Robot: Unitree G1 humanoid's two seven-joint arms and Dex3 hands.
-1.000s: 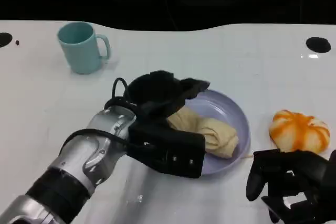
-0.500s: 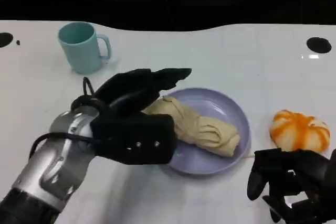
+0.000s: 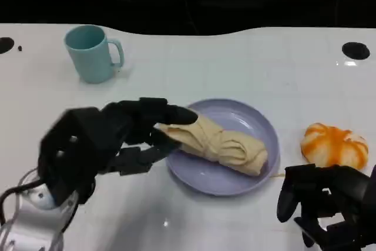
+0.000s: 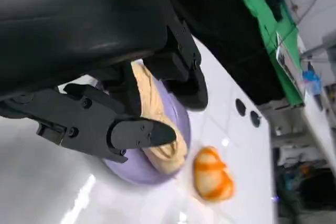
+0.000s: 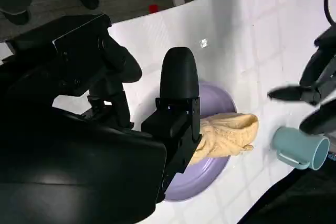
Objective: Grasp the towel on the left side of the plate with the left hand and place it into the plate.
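Since the earlier frames, left robot hand (image 3: 111, 136) has been pulled back off the plate (image 3: 258, 123) toward the near-left; towel (image 3: 217, 144) has been left behind, released. Left robot hand is now seen partly open, nothing held, fingers (image 3: 170, 113) pointed at the towel's left end, with the tips just beside or barely over the plate's left rim; contact with the cloth cannot be confirmed. Towel is found lying rolled across the lavender plate, left end slightly overhanging the rim, as also shown in the left wrist view (image 4: 157, 129) and right wrist view (image 5: 226, 132). Right robot hand (image 3: 326, 201) is parked at the near-right of the white surface (image 3: 235, 57), fingers loosely curled, nothing gripped. Orange striped object (image 3: 335, 145) is located right of the plate, teal mug (image 3: 91, 52) far-left.
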